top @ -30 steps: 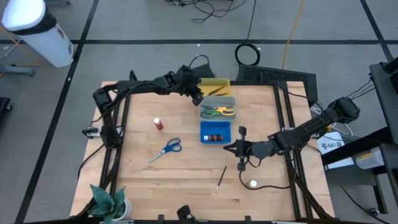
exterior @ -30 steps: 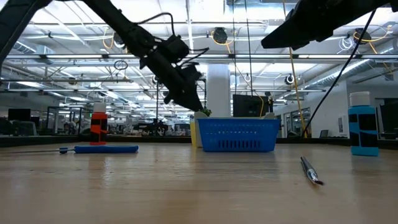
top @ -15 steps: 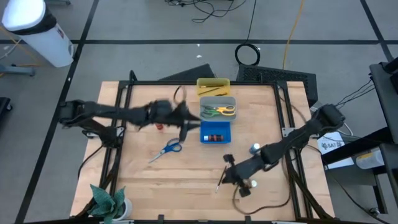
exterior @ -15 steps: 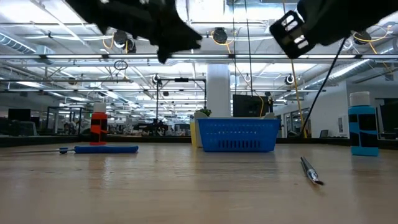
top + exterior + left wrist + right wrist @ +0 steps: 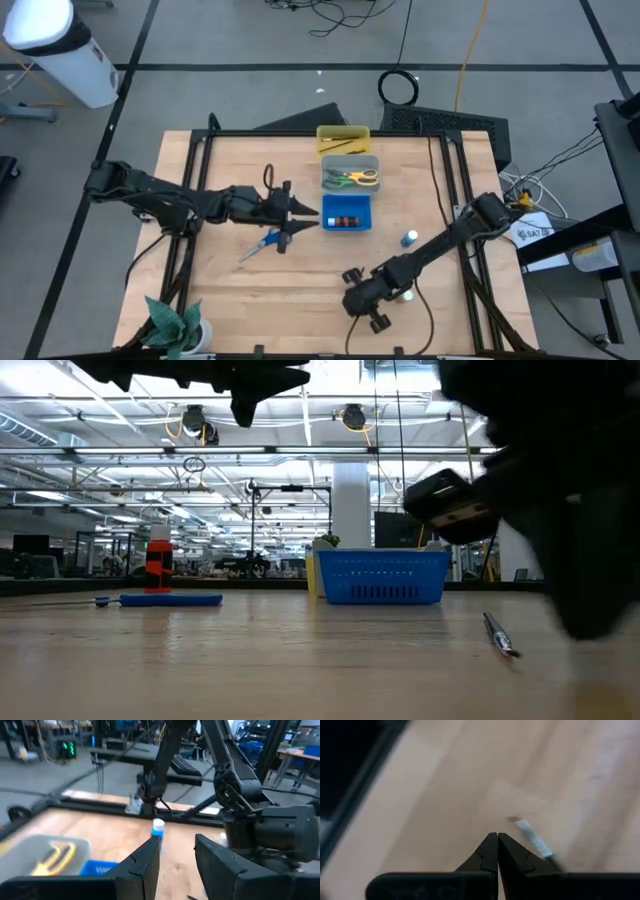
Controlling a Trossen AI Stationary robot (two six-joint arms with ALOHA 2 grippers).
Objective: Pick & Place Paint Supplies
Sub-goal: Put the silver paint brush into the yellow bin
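My left gripper (image 5: pixel 305 219) hangs level over the table's middle, open and with nothing between its fingers (image 5: pixel 177 855). It points at the blue tray (image 5: pixel 346 212). Blue-handled scissors (image 5: pixel 265 241) lie flat just below it. A red bottle (image 5: pixel 158 560) stands on the table. My right gripper (image 5: pixel 352 293) is shut and slants down near the front edge. Its tips (image 5: pixel 496 836) are close beside a thin brush (image 5: pixel 534 840) lying on the wood. A blue bottle (image 5: pixel 409 238) and a whitish bottle (image 5: pixel 407 296) stand beside the right arm.
A grey tray (image 5: pixel 350 162) holding yellow and green scissors and a yellow tray (image 5: pixel 343 133) with brushes sit behind the blue tray. A green plant (image 5: pixel 178 325) stands at the near left corner. Black frame rails run along both table sides.
My left gripper has left the yellow tray, swung toward the near edge, and now points level over the scissors at the blue tray. My right gripper has gone down toward the near edge and tipped downward, ending close to the brush.
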